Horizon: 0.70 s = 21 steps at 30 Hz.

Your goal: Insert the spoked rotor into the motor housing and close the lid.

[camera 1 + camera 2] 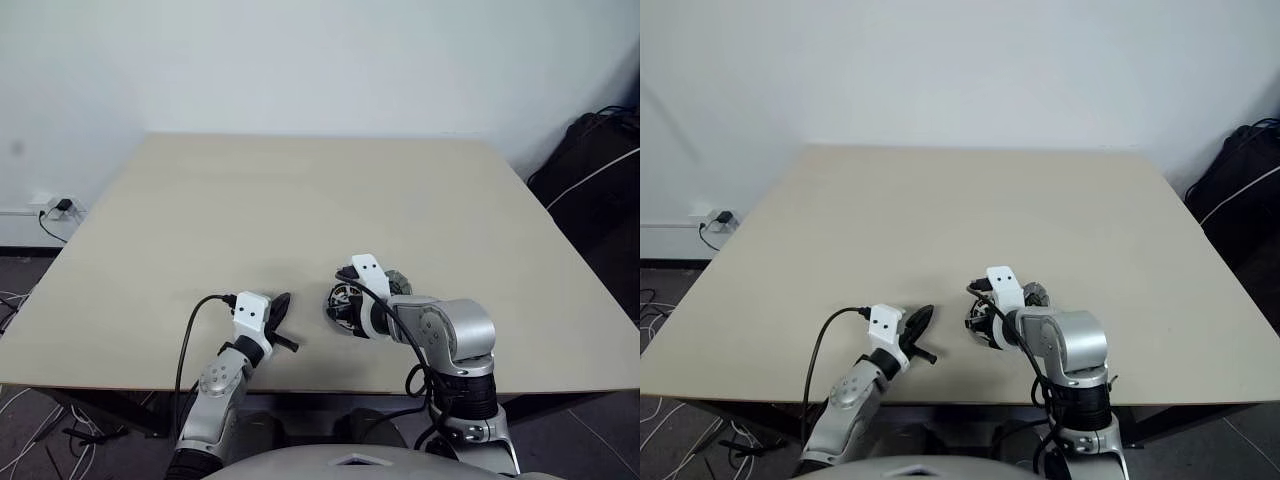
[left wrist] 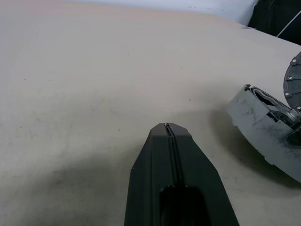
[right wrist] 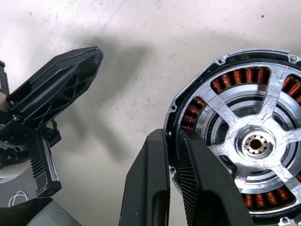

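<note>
The motor housing (image 3: 188,101) lies near the table's front edge and shows a ring of coppery windings. The spoked rotor (image 3: 256,143) sits inside it, its silver spokes and hub facing up. My right gripper (image 3: 171,136) is shut on the housing's rim, with one finger outside and one over the windings. Both eye views show the same assembly (image 1: 345,300) under the right wrist. A grey disc, apparently the lid (image 1: 398,281), lies just behind it and is mostly hidden. My left gripper (image 2: 167,127) rests shut and empty on the table a short way left of the housing (image 1: 284,303).
The beige table (image 1: 300,190) stretches wide beyond both arms. A black bag (image 1: 600,170) stands on the floor past the right edge. A wall socket with a cable (image 1: 58,207) is off the left edge. Both grippers are close to the table's front edge.
</note>
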Motion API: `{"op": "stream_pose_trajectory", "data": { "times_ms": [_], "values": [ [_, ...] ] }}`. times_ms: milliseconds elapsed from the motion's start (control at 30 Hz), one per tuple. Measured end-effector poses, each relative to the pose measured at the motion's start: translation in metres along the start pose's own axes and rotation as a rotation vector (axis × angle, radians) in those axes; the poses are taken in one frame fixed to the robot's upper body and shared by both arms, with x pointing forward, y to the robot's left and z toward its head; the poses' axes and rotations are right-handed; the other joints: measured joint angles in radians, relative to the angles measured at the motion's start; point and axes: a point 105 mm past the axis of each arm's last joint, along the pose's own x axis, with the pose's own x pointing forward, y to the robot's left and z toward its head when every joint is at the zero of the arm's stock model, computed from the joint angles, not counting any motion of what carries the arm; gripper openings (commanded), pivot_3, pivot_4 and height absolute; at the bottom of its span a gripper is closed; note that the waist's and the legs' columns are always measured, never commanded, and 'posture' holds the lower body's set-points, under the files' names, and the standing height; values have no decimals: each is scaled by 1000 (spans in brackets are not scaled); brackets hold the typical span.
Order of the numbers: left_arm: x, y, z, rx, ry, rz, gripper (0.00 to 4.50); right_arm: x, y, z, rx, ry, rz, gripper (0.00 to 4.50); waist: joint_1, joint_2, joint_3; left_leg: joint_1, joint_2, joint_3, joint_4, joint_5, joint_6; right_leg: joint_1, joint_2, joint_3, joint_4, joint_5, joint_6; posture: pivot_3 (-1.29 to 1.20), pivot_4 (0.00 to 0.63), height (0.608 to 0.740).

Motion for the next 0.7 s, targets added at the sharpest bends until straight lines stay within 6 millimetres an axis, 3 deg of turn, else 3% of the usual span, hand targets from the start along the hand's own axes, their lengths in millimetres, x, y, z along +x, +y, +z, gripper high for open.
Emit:
{"op": "stream_pose_trajectory", "data": {
  "times_ms": [100, 400, 500, 600, 700],
  "values": [
    [0, 0, 0, -1, 1, 0, 0, 3, 3, 2, -10, 17, 8, 49, -6, 0, 0, 1, 0, 0, -1, 0, 0, 0, -2, -5, 0, 1, 0, 0, 0, 740],
    [0, 0, -1, 0, 2, -2, 0, 24, 17, 13, 3, 61, 42, 2935, -4, 6, 4, 1, 1, 0, -1, 1, -1, -3, -3, -10, 0, 1, -4, 0, 0, 740],
    [0, 0, -1, 0, 2, -3, 0, 25, 25, 25, 12, 18, 73, 2935, -5, 6, 4, 0, 1, 0, -1, 1, -2, -4, -2, -10, -1, 3, -7, 0, 0, 740],
    [0, 0, 0, 1, 2, -5, 0, 23, 46, 41, 20, -41, 169, 2935, -4, 6, 4, -2, 1, 0, -2, 1, -2, -4, -2, -11, -1, 3, -6, 0, 0, 740],
    [-1, 0, -1, 2, 5, -9, 0, 10, 53, 59, 41, -140, 265, 2935, 8, 6, 4, -2, 1, -1, -2, 0, 0, -4, -3, -12, -3, 2, -5, 0, 0, 740]
  ]
}}
